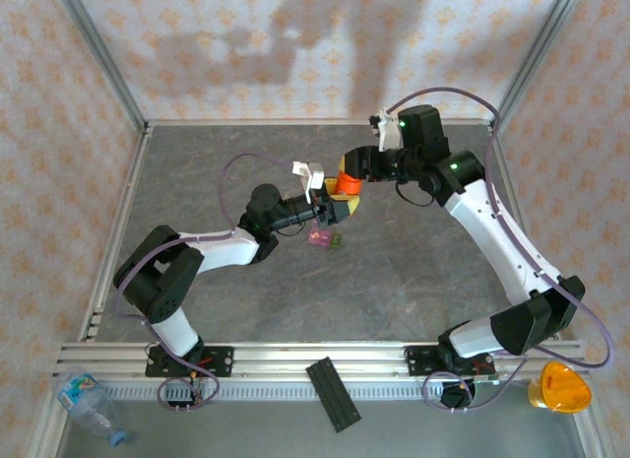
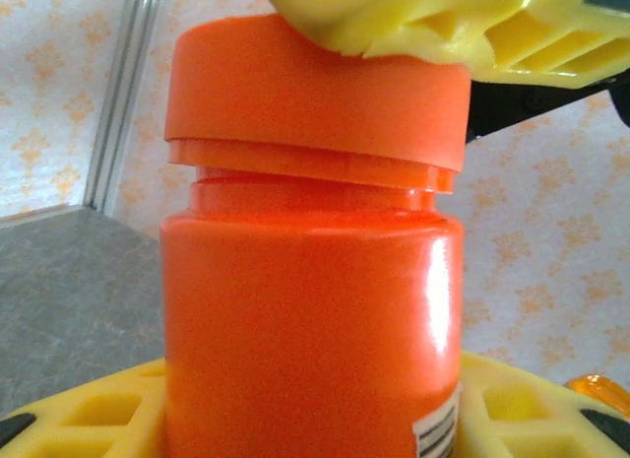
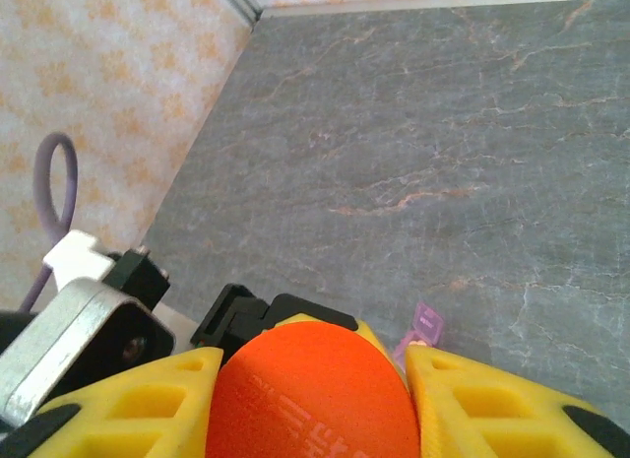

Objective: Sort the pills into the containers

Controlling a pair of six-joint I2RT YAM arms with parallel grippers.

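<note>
Just below the two claws, the containers (image 1: 325, 239) sit on the grey table (image 1: 413, 271): a tiny cluster of joined translucent pink cubes with one dark green cube on its right side, much smaller than either claw. One pink corner (image 3: 425, 325) peeks out beside the right claw's finger in the right wrist view. The left gripper (image 1: 333, 212) is closed around the body of an orange pill bottle (image 2: 310, 320), with its yellow fingers (image 2: 79, 419) against both sides. The right gripper (image 3: 310, 399) reaches in from above and is clamped on the bottle's cap (image 2: 315, 94), one finger on each side.
</note>
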